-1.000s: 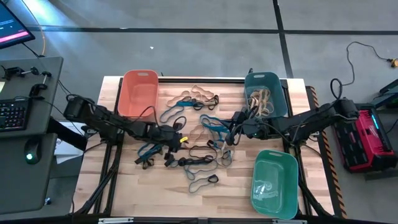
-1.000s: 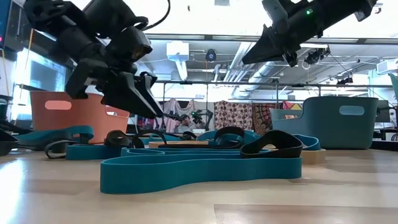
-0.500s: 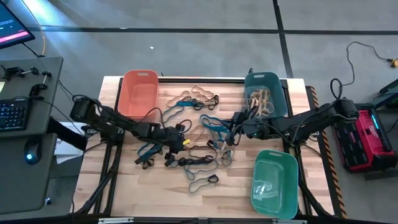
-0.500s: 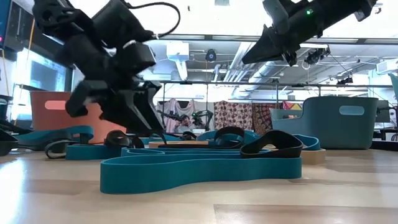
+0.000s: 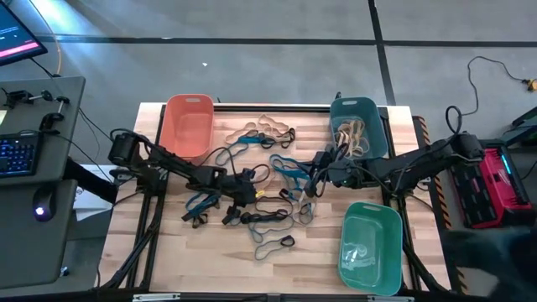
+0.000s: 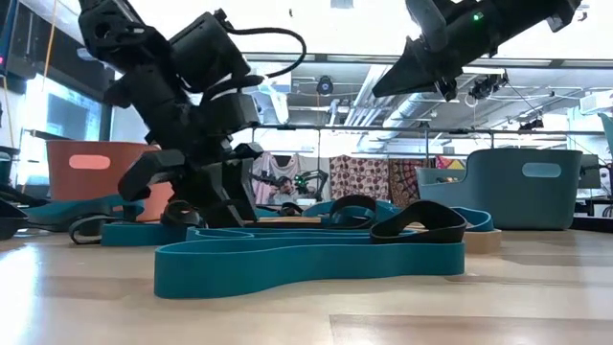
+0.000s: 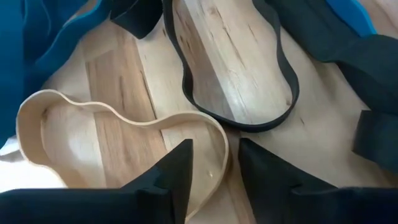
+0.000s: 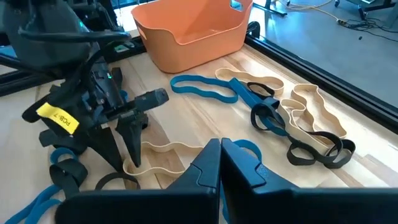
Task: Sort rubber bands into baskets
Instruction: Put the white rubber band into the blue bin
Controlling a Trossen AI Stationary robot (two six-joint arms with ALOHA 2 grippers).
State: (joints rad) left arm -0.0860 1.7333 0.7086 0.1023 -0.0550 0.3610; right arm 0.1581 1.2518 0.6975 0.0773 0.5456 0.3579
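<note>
Near the middle of the worktop (image 5: 168, 260), the left claw (image 5: 249, 186) is down among the rubber bands (image 5: 277, 210), its fingers (image 7: 177, 171) parted astride the edge of a tan band (image 7: 118, 127) but not closed on it, with a black band (image 7: 236, 68) and blue ones crowding round. Over the pile's right side the right claw (image 5: 317, 170) hangs empty and closed tight. At the far edge stand the orange basket (image 5: 186, 126) and the teal basket (image 5: 357, 126); the green basket (image 5: 369, 247) sits at the near right corner.
</note>
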